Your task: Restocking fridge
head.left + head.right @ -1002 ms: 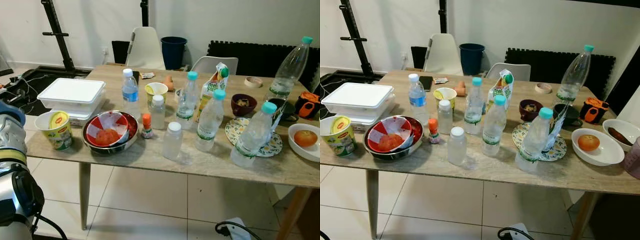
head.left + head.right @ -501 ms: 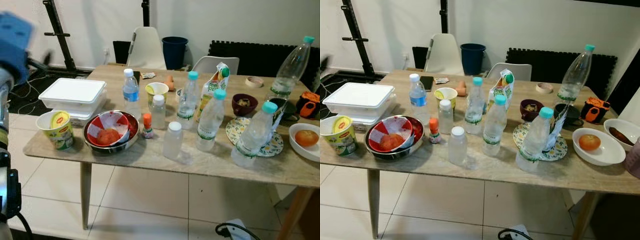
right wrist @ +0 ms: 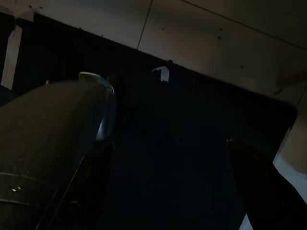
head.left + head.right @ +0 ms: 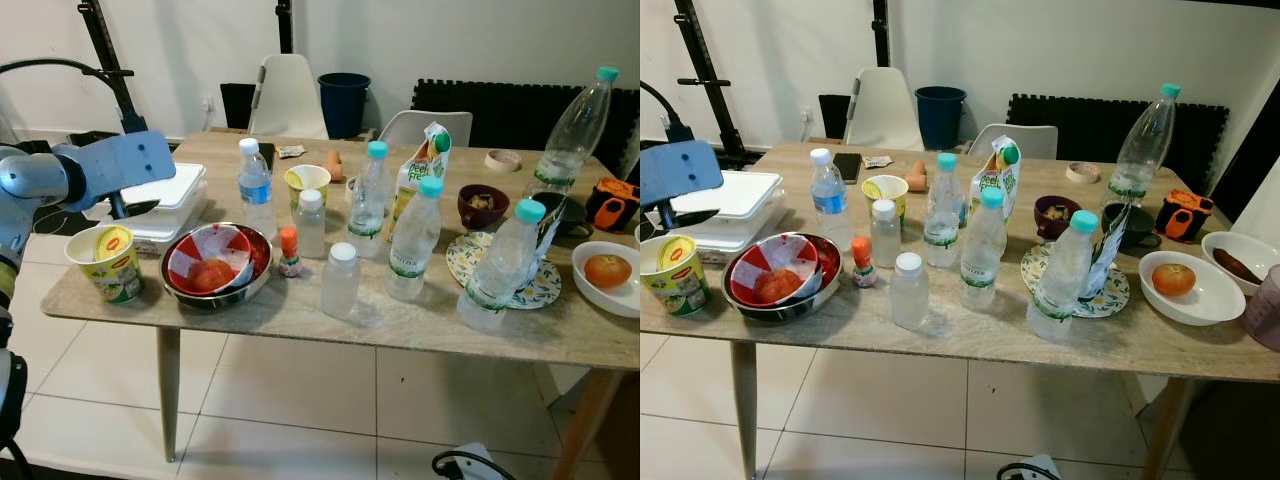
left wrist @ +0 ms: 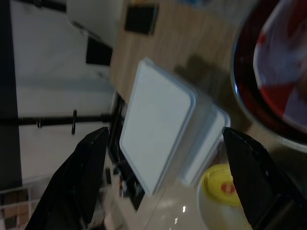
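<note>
- Water bottles (image 4: pixel 414 240) stand mid-table (image 4: pixel 400 325), beside a juice carton (image 4: pixel 420 170).
- Left gripper (image 5: pixel 163 182), fingers spread wide, empty, hovers over the white lidded box (image 5: pixel 158 122) (wrist view adds the yellow-lidded cup (image 5: pixel 223 184) and red bowl (image 5: pixel 280 67)).
- Right gripper (image 3: pixel 168 158) hangs in darkness, fingers apart.

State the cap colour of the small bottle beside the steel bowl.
Orange, on the small sauce bottle; left eye view.

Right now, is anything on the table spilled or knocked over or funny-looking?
Nothing is spilled; the bottles stand upright. Two things look odd: the juice carton leans a little, and the front bottle with the teal cap looks crumpled and tilted, at the edge of the patterned plate.
</note>
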Controlling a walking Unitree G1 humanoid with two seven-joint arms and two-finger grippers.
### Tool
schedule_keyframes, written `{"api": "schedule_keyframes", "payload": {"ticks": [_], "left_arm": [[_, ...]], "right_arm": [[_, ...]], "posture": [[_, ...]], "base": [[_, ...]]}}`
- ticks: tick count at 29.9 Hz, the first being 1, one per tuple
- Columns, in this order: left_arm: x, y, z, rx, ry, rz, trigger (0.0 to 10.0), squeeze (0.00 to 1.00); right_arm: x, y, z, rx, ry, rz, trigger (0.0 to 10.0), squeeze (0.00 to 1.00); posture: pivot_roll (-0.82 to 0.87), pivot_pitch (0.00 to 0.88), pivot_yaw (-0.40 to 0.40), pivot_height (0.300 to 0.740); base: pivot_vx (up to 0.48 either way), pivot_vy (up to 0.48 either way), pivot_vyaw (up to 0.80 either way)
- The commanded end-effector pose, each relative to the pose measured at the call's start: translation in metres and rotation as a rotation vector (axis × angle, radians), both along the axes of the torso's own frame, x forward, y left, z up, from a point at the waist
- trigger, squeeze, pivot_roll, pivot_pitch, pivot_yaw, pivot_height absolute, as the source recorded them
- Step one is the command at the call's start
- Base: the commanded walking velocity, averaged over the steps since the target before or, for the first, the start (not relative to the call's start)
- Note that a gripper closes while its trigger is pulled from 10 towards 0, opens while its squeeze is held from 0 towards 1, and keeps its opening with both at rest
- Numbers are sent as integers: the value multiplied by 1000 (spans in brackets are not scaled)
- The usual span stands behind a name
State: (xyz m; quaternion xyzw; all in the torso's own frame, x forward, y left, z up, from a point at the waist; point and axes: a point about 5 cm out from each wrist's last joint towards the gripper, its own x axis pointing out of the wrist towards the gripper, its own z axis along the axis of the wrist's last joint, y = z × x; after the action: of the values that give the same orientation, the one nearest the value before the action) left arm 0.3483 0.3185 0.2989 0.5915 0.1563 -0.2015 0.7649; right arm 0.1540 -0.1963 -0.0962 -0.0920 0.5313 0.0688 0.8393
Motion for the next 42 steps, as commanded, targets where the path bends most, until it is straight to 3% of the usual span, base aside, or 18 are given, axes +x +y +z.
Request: {"api": "schedule_keyframes", "payload": {"ticks": [1, 3, 6, 9, 11, 15, 27, 42], "left_arm": [[-4, 12, 2, 57, 31, 55, 10000, 0], [-6, 15, -10, 70, 117, 71, 10000, 0], [-8, 17, -17, 78, 168, 80, 10000, 0], [-14, 24, -37, 101, 330, 132, 10000, 0], [-16, 26, -41, 113, 359, 153, 10000, 0], [-15, 33, -46, 143, 373, 215, 10000, 0], [-14, 35, -53, 152, 398, 245, 10000, 0], [-14, 35, -81, 132, 464, 267, 10000, 0]], "right_arm": [[-4, -1, -2, -4, 16, -12, 10000, 0], [-5, -1, -2, -5, 18, -11, 10000, 0], [-5, -1, -2, -6, 19, -9, 10000, 0], [-6, -1, -2, -10, 22, -4, 10000, 0], [-6, -1, -2, -10, 23, -3, 10000, 0], [-7, -1, -3, -13, 26, 1, 10000, 0], [-8, -1, -3, -17, 30, 9, 10000, 0], [-7, -2, -3, -21, 31, 16, 10000, 0]], "posture": [[-9, 0, -4, 740], [-9, 0, -4, 740], [-9, 0, -6, 740], [-12, 0, -8, 740], [-12, 0, -9, 740], [-13, 0, -10, 740], [-14, 0, -10, 740], [-19, 0, -13, 740]], "base": [[0, 0, 0], [0, 0, 0], [0, 0, 0], [0, 0, 0], [0, 0, 0], [0, 0, 0], [0, 0, 0], [0, 0, 0]]}}
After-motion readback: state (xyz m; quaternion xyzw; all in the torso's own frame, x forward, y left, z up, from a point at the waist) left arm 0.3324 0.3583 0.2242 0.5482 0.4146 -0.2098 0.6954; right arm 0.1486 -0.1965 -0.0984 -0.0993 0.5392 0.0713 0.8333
